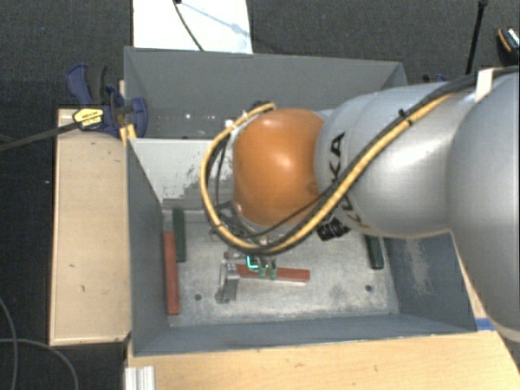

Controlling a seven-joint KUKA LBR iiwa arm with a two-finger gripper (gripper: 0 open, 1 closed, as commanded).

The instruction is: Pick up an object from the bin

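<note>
The claw (236,276) hangs low over the floor of the bin (146,242), towards the near side, under the arm's orange cover (272,173). Whether it is wide or narrow cannot be told. A short red-brown bar (291,275) lies just to its right, long axis left to right, with its left end at the claw. A longer red bar (171,275) lies along the left wall, well apart.

2 sticks (171,273) along bin's (146,287) left wall, 1 bar (286,275) mid-floor
</note>
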